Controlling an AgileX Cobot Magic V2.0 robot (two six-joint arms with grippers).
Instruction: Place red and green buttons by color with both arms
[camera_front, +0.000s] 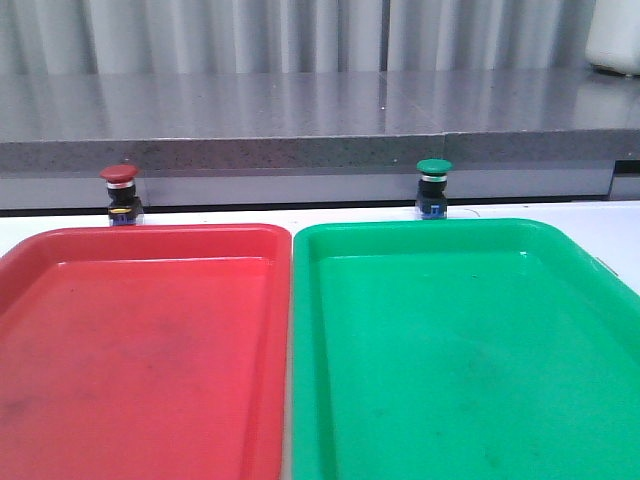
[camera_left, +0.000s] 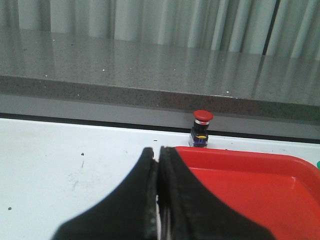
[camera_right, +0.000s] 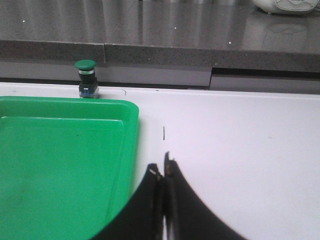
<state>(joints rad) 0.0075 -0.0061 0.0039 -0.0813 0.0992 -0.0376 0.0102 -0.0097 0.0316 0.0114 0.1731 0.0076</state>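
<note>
The red button (camera_front: 121, 195) stands upright on the white table behind the red tray (camera_front: 140, 240); it also shows in the left wrist view (camera_left: 202, 128). The green button (camera_front: 433, 188) stands upright behind the green tray (camera_front: 420, 232); it also shows in the right wrist view (camera_right: 86, 78). My left gripper (camera_left: 157, 151) is shut and empty, near the red tray's (camera_left: 240, 155) far left corner, well short of the red button. My right gripper (camera_right: 163, 165) is shut and empty, beside the green tray's (camera_right: 131, 125) right rim. Neither arm shows in the front view.
A grey stone ledge (camera_front: 320, 140) runs along the back of the table right behind both buttons. A white object (camera_front: 612, 40) sits on the ledge at the far right. Both trays hold nothing. White table shows to the left of the red tray (camera_left: 60, 165) and right of the green tray (camera_right: 240, 150).
</note>
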